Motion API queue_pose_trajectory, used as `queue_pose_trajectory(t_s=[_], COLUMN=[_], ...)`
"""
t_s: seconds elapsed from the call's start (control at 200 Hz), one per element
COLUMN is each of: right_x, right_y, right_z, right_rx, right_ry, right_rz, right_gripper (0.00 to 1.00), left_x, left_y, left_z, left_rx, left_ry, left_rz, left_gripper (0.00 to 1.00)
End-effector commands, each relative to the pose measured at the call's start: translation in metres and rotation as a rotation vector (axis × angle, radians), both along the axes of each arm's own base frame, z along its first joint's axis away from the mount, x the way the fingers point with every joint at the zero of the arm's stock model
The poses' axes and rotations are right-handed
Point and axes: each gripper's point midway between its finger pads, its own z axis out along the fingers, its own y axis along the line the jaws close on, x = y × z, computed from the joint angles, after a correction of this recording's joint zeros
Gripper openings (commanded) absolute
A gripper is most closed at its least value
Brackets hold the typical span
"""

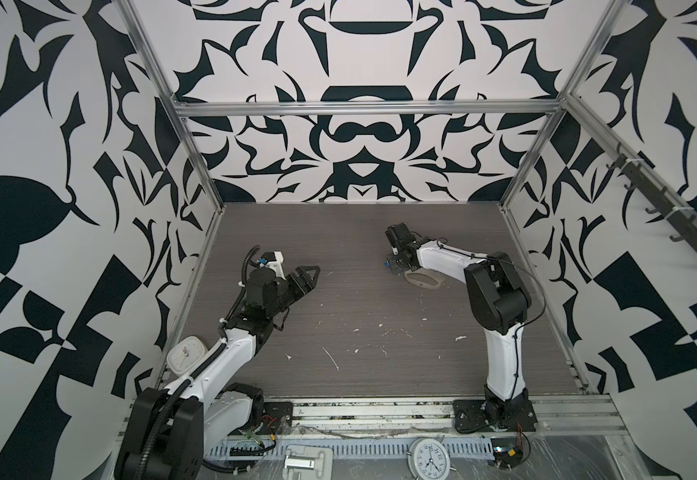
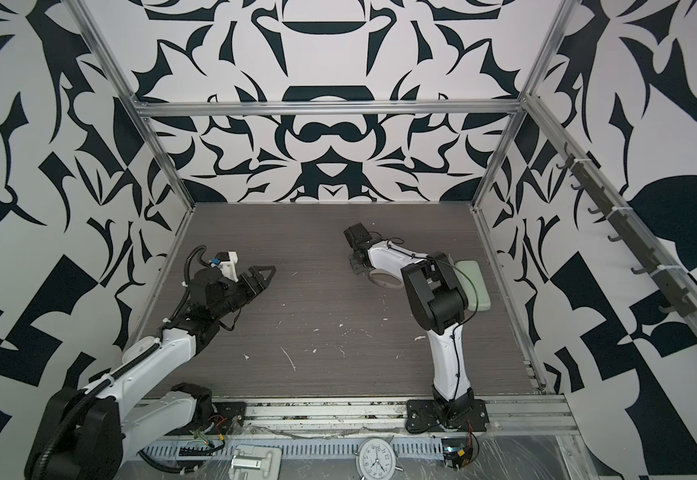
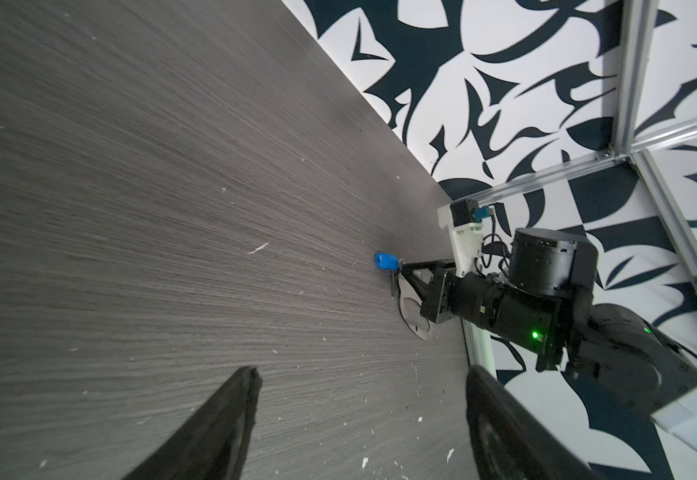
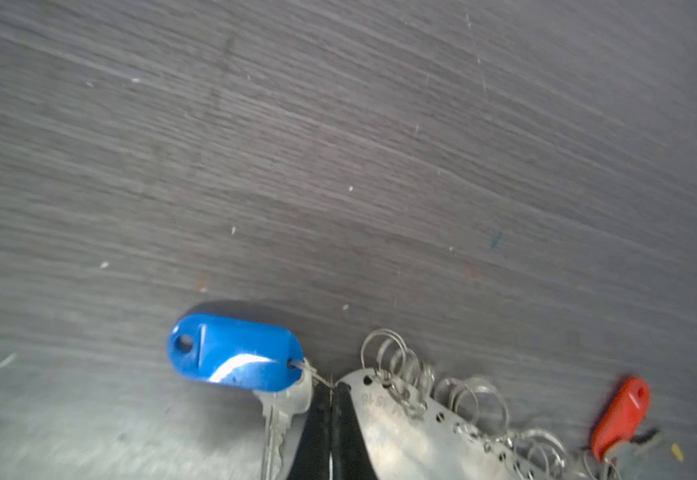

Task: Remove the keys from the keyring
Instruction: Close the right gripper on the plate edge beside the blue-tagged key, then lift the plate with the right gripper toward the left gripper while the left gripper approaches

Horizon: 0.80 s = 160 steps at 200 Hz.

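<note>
The silver key with the blue oblong plastic tag [image 4: 278, 411] lies at the very tip of your right gripper [image 4: 332, 388]. Its black fingers are pressed flat together, and the key's thin wire ring runs into their tip, though you cannot tell whether it is pinched. Just beside the fingers on the other side lies the keyring [image 4: 396, 432], a flat pale-grey metal loop fringed with small linked silver rings, with a red plastic tag [image 4: 623, 415] at its far end. Both tags and the keyring lie on the dark grey wood-grain table [image 1: 338, 232]. Your left gripper [image 3: 361, 374] hangs spread wide and empty, well apart from them. A pale-green oblong case [image 2: 475, 286] lies near the table's right edge, partly hidden by the right arm.
</note>
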Motion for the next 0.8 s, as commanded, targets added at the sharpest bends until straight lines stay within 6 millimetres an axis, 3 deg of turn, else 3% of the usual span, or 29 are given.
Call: queue_pose_trajectory(t_s=[0.0, 0.175, 0.34, 0.5, 0.795], right_x=[-0.008, -0.03, -0.052, -0.075, -0.1], right_y=[0.018, 0.038, 0.057, 0.067, 0.083], right_z=[0.048, 0.072, 0.1, 0.125, 0.165], right_rx=[0.181, 0.411, 0.623, 0.727, 0.97], right_ry=[-0.051, -0.035, -0.015, -0.005, -0.005], right_rz=[-0.067, -0.127, -0.162, -0.172, -0.219], right_gripper=[0.0, 0.0, 0.0, 0.0, 0.0], left_x=[-0.003, -0.007, -0.006, -0.016, -0.05], left_y=[-0.006, -0.014, -0.028, -0.058, -0.113], left_z=[0.02, 0.029, 0.033, 0.042, 0.026], left_rx=[0.056, 0.118, 0.152, 0.101, 0.118], left_ry=[-0.109, -0.13, -0.095, -0.128, -0.179], left_rz=[-0.003, -0.039, -0.127, -0.27, -0.507], left_gripper=[0.83, 0.8, 0.63, 0.64, 0.68])
